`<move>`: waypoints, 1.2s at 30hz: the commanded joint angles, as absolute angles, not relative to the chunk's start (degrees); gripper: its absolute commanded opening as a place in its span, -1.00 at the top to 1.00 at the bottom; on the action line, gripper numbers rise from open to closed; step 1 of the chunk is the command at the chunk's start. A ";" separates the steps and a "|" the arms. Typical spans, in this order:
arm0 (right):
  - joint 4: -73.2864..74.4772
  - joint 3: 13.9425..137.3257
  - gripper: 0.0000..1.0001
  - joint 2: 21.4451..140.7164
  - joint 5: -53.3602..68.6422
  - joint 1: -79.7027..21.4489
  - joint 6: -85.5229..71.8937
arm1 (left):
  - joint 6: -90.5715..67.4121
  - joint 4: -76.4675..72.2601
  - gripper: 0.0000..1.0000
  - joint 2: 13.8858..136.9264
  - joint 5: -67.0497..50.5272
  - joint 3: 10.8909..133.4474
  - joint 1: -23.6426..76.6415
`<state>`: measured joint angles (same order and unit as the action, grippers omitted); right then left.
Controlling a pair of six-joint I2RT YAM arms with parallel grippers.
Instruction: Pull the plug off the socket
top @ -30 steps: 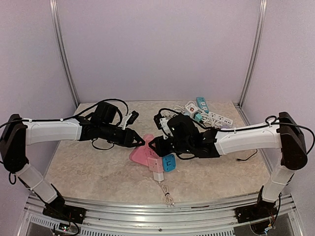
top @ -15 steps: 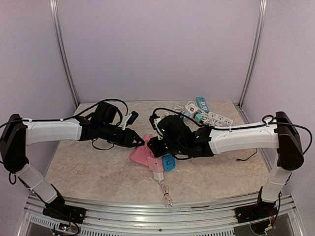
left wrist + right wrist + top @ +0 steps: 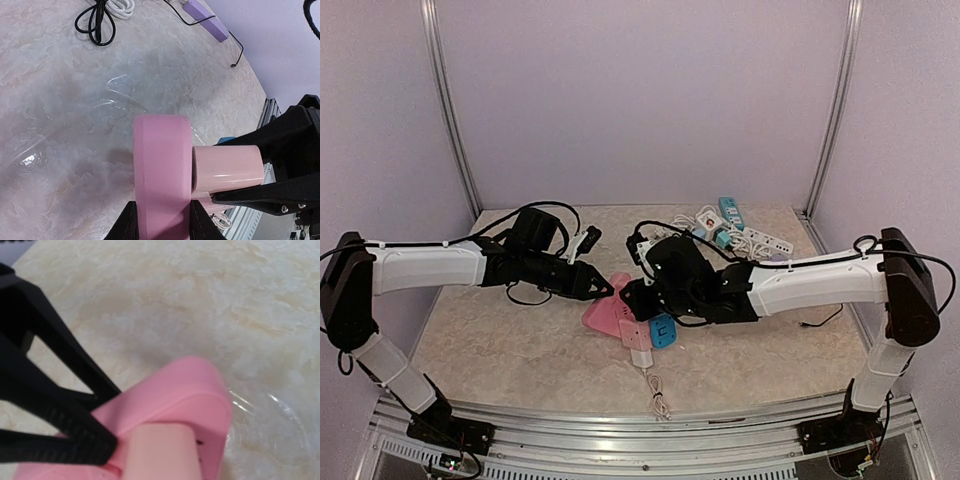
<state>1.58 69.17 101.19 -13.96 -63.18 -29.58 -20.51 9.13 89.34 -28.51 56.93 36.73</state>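
The pink socket [image 3: 162, 165] is held up above the marbled table, and my left gripper [image 3: 162, 220] is shut on its two sides. A pale pink plug [image 3: 227, 167] sticks out of the socket's right face, its end still against that face. My right gripper [image 3: 632, 298] is shut on this plug, with one black finger [image 3: 265, 135] above it and one below. In the right wrist view the plug [image 3: 160, 452] fills the bottom centre in front of the socket [image 3: 175, 390]. The left gripper's fingers [image 3: 55, 410] show at its left. In the top view the socket [image 3: 605, 312] lies between the two grippers.
A blue plug [image 3: 663, 330] and a white plug [image 3: 642, 358] with a thin cable sit at the socket's near side. Several power strips [image 3: 745, 235] are piled at the back right. A black cable coil [image 3: 97, 22] and a purple strip [image 3: 206, 21] lie farther off.
The right arm has shifted a little to the left, toward the socket. The left arm and the socket have stayed put.
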 commanded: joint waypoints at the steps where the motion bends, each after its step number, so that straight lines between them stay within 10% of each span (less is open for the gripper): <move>1: -3.63 65.49 1.00 97.81 -6.74 -61.78 -29.14 | -19.83 7.89 0.87 89.41 -29.16 58.89 36.21; 36: 3.17 69.67 1.00 100.71 -10.63 -62.02 -30.26 | -19.94 8.58 0.88 90.08 -28.53 59.28 36.13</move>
